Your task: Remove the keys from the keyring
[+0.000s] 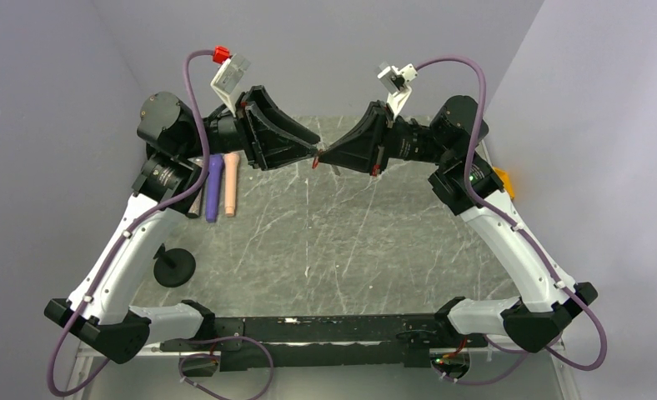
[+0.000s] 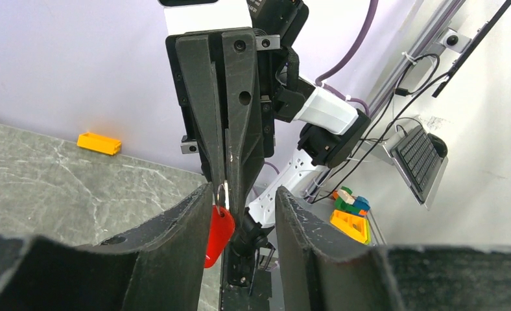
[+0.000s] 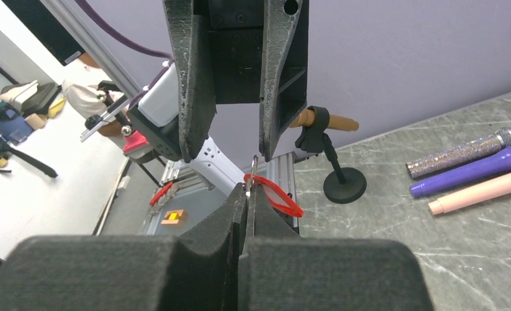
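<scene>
Right gripper point(image 3: 246, 194): fingers pressed together, pinching the thin metal ring of the keyring point(image 2: 218, 233). The keyring's red tag hangs below the pinch, in the air above the middle of the table point(image 1: 325, 242). Left gripper point(image 2: 242, 193): fingers spread, one on either side of the right gripper's tips. A purple microphone point(image 1: 214, 187) and a pink microphone point(image 1: 229, 183) lie side by side on the table's left side. A yellow-orange box point(image 1: 502, 182) sits at the table's right edge.
</scene>
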Robot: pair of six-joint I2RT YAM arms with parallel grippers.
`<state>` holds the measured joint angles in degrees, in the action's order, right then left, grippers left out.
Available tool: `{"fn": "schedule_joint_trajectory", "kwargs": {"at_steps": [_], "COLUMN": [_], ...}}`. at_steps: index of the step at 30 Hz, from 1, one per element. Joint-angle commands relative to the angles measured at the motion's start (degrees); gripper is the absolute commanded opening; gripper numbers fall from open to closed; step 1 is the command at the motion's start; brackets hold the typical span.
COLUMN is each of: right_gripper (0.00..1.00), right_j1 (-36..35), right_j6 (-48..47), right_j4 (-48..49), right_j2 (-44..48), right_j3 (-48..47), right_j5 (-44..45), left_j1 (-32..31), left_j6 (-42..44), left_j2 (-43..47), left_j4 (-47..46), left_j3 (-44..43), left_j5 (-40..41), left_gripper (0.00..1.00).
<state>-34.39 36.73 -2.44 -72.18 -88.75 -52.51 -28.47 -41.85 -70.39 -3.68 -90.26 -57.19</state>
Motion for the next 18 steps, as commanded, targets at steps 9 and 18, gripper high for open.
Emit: {"fn": "schedule_joint_trajectory", "kwargs": {"at_steps": [9, 18], "right_gripper": [0.0, 0.0], "right_j1": [0.0, 0.0], "right_j6": [0.7, 0.6], "right_j4": [4.2, 4.4], "right_j2": [-0.3, -0.3], "right_j3": [-1.9, -2.1], "right_j5": [-0.3, -0.4], "left_j1": [0.3, 0.3], "left_j6": [-0.8, 0.0], "left_j2": [-0.3, -0.2], "left_j4": [-2.5, -0.6], "left_j3": [-0.7, -1.0], "left_j5": [-0.5, -0.2], "left_gripper": [0.37, 0.32]}}
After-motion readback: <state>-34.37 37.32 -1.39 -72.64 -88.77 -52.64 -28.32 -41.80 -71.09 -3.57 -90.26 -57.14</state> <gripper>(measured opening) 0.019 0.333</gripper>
